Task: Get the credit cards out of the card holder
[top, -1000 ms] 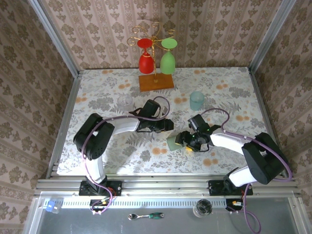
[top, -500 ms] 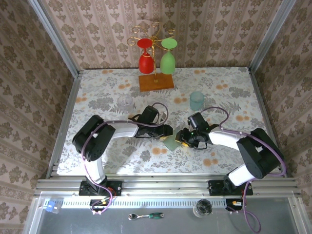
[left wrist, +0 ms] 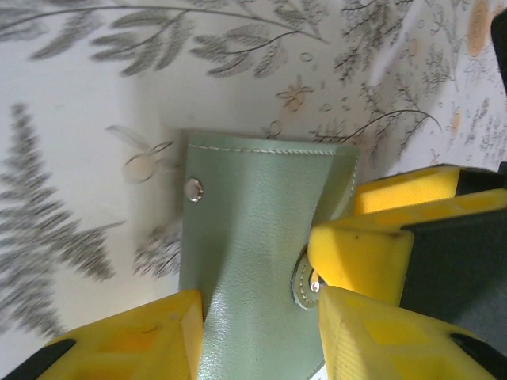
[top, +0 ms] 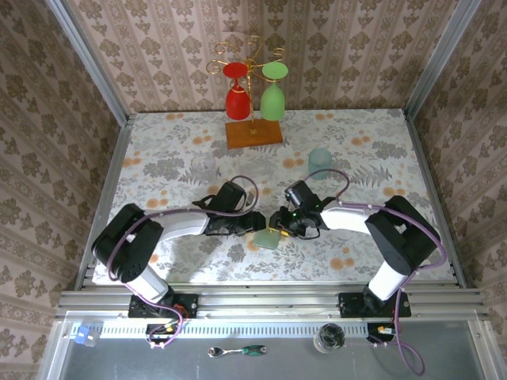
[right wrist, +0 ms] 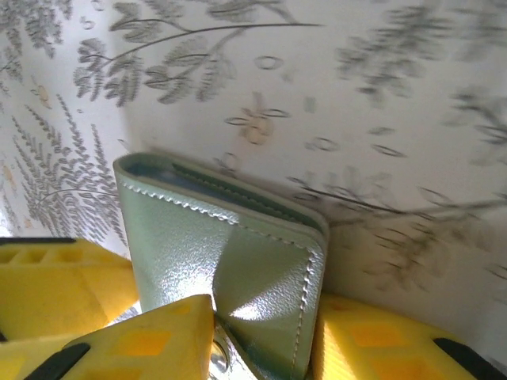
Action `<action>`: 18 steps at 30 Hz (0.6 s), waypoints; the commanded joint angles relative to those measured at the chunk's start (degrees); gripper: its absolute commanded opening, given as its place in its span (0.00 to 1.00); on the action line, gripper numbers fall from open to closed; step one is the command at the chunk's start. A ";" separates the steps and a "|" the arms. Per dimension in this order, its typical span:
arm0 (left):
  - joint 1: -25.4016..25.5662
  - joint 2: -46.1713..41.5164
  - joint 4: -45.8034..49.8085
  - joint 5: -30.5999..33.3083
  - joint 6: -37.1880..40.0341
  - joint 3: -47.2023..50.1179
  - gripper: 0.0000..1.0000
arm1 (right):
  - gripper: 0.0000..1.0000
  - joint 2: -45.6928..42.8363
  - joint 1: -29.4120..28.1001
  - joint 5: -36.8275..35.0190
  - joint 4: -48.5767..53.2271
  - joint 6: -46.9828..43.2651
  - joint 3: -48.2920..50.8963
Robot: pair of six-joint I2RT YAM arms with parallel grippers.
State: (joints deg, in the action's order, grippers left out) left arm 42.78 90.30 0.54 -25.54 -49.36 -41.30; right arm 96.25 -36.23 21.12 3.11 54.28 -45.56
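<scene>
The left hand (left wrist: 253, 344) is clenched on the card holder (left wrist: 261, 206), pale sage-green, stitched, snap-studded, folded, at the near middle of the floral tabletop (top: 158, 158); the right hand (right wrist: 261, 348) seems closed on its opposite edge; grey-blue lining is glimpsed.

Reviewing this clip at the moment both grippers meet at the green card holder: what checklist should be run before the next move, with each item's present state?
1. Left gripper has the card holder between its fingers: ok, both fingers press its sides.
2. Right gripper has a firm hold: cannot tell. Its fingers straddle the card holder's corner, but the grip is not readable.
3. Card holder opened: not ok, it is folded shut.
4. Inside reachable for the pull: not ok, the fold covers it.
5. Teal cup out of the way: ok, it stands apart, farther back on the table.
</scene>
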 commanded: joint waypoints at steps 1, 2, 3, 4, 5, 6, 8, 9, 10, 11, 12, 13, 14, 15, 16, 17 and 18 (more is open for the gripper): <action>-1.07 -3.49 2.94 0.80 -0.38 2.30 0.43 | 0.35 3.34 -1.89 1.81 -2.72 0.82 -4.32; -1.59 -4.25 2.83 0.69 -0.55 3.28 0.43 | 0.35 4.42 -2.28 2.27 -2.74 0.82 -5.63; -2.01 -4.90 2.81 0.59 -0.70 4.06 0.43 | 0.35 5.29 -2.58 2.63 -2.73 0.74 -6.73; -2.48 -5.57 2.89 0.59 -0.90 4.89 0.43 | 0.35 6.25 -2.87 3.07 -2.69 0.62 -7.84; -2.98 -6.30 2.87 0.58 -1.08 5.70 0.43 | 0.35 7.01 -3.19 3.44 -2.60 0.49 -8.78; -3.28 -7.10 2.95 0.58 -1.17 6.29 0.43 | 0.35 7.67 -3.40 3.72 -2.50 0.35 -9.50; -3.77 -8.84 3.37 0.94 -1.50 7.39 0.43 | 0.35 8.56 -3.65 4.25 -2.22 0.27 -10.81; -4.00 -9.62 3.58 1.00 -1.60 7.82 0.43 | 0.35 8.73 -3.76 4.40 -1.96 0.16 -11.16; -4.13 -10.26 3.87 1.20 -1.64 8.19 0.43 | 0.35 8.70 -3.76 4.16 -1.28 -0.28 -11.48; -4.31 -10.94 3.94 1.22 -1.79 8.57 0.43 | 0.35 8.49 -3.76 3.67 -0.08 -1.05 -11.86; -4.44 -11.26 3.96 1.29 -1.88 8.86 0.43 | 0.35 8.03 -3.76 3.01 1.50 -1.91 -12.19; -4.53 -11.53 3.86 1.37 -1.94 9.12 0.43 | 0.35 7.47 -3.68 2.05 3.53 -3.10 -12.53; -4.71 -11.51 3.77 1.37 -1.93 9.21 0.43 | 0.36 6.77 -3.60 1.17 5.44 -4.20 -12.87; -4.92 -11.39 3.68 1.30 -1.88 9.17 0.43 | 0.36 6.03 -3.50 0.42 7.11 -5.07 -13.06; -5.07 -11.17 3.63 1.20 -1.79 9.05 0.43 | 0.37 5.09 -3.21 -0.53 8.95 -6.11 -13.23; -5.32 -10.95 3.52 1.17 -1.66 8.79 0.43 | 0.37 4.18 -2.83 -1.22 10.46 -7.10 -13.49; -5.41 -10.78 3.38 1.11 -1.49 8.65 0.43 | 0.37 3.40 -2.36 -1.74 11.52 -7.91 -13.72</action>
State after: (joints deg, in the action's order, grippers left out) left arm 38.09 79.68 3.75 -24.16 -50.43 -32.69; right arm 103.37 -39.31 21.87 8.03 50.46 -57.65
